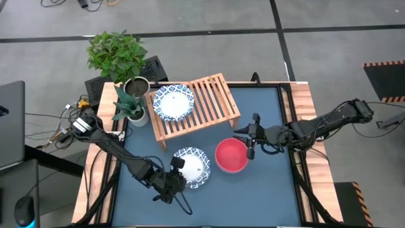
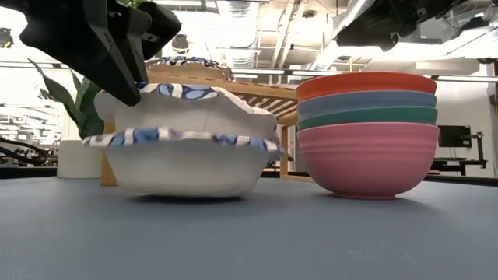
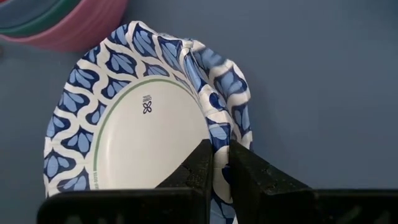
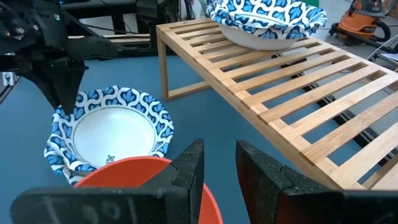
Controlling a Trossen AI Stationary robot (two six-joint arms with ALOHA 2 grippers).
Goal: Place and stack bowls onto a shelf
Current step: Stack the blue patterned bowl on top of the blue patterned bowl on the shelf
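Writing: only a small dark emblem is showing, printed inside the top patterned bowl [image 3: 146, 118]; no readable words on it.

Left gripper [image 3: 221, 165] is sitting at the front of the table, left of centre; its fingers are pinching the rim of that top patterned bowl, one finger inside and one outside; the rim is buckling upward at the pinch. In the low view this bowl [image 2: 198, 105] is tilting, nested in a second patterned bowl [image 2: 183, 159] that is resting flat on the blue table [image 2: 249, 233].

Colored stack [image 2: 367, 132] is standing just right of the patterned pair: pink at the bottom, then teal, blue, red on top; a narrow gap is separating the two piles.

Right gripper [image 4: 219, 165] is hovering over the far rim of the red bowl [image 1: 231, 156]; its fingers are standing slightly apart, holding nothing.

Shelf [image 1: 212, 104] is lying behind both piles, angled to the table edges; a third patterned bowl [image 1: 173, 102] is occupying its left half; the right half of the slats is lying bare. Potted plants [image 1: 130, 95] are crowding the shelf's left end. Open blue surface is lying in front of both piles and to their right.
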